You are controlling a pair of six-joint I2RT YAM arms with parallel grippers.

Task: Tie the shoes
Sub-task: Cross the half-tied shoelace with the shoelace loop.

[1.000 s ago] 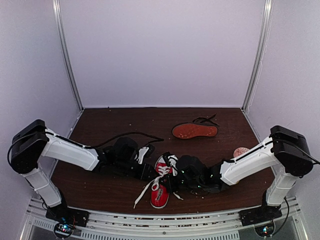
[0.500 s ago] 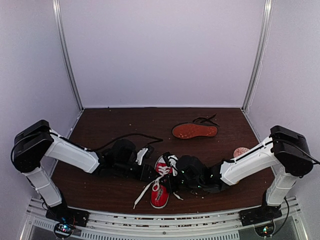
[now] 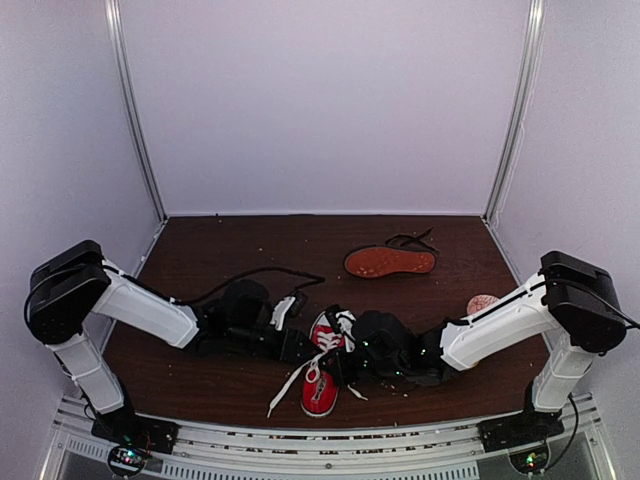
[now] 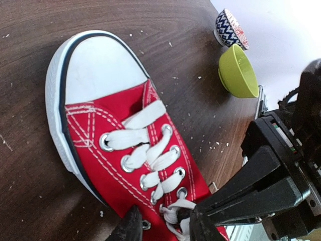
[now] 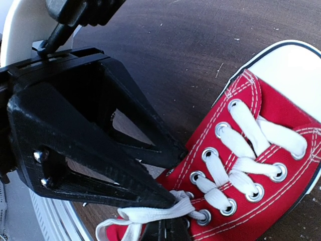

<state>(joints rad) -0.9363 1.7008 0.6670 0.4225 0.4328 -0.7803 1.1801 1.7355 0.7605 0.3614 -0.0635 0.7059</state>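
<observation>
While the left gripper (image 4: 165, 227) hangs just left of the red sneaker (image 3: 319, 392), its fingers spread either side of the white laces (image 4: 150, 150), the sneaker stands upright. From the sneaker's right, the right gripper (image 4: 203, 207) pinches a lace strand. Well beyond the sneaker, rightward, the black shoe (image 3: 390, 262) shows its reddish-brown sole.

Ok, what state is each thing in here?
Red canvas sneaker: upright, untied.
White laces: threaded, ends loose.
Black shoe with reddish-brown sole: upside down, laces loose.
Left gripper: open, straddling the laces.
Right gripper: shut, pinching the laces.
Lime-green bowl: contents not visible.
</observation>
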